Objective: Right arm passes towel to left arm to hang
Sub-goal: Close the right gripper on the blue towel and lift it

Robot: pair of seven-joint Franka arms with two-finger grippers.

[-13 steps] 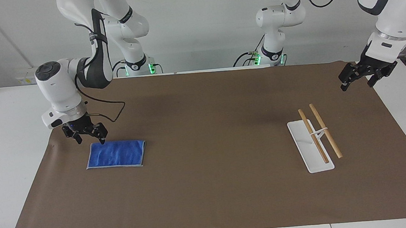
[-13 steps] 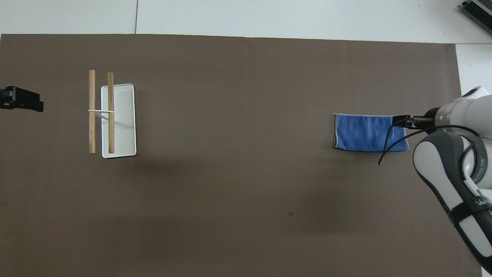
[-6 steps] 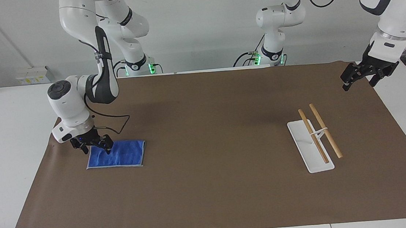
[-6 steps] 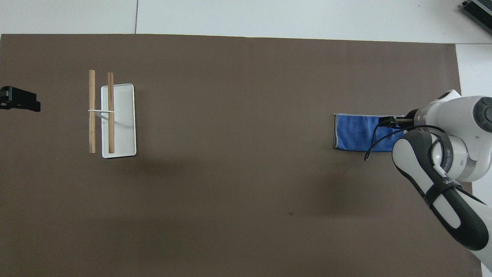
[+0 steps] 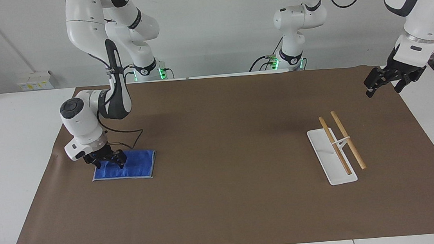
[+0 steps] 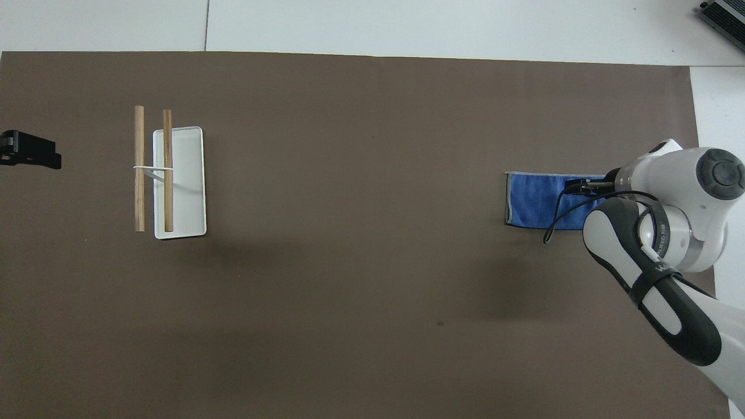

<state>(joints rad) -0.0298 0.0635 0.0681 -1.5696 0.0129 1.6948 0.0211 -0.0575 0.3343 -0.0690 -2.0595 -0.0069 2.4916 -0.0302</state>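
The right gripper [image 5: 109, 161] has dropped onto the towel [image 5: 132, 166], fingers spread, at the mat's [image 5: 224, 200] right-arm end. Left gripper [image 5: 385, 83], spread, waits at two o'clock of the rack [image 5: 335, 155].

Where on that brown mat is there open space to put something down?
The widest bare stretch of the brown mat lies between the towel and the white rack. It is crowded where the right gripper sits on the towel. The left gripper waits over the mat's edge.
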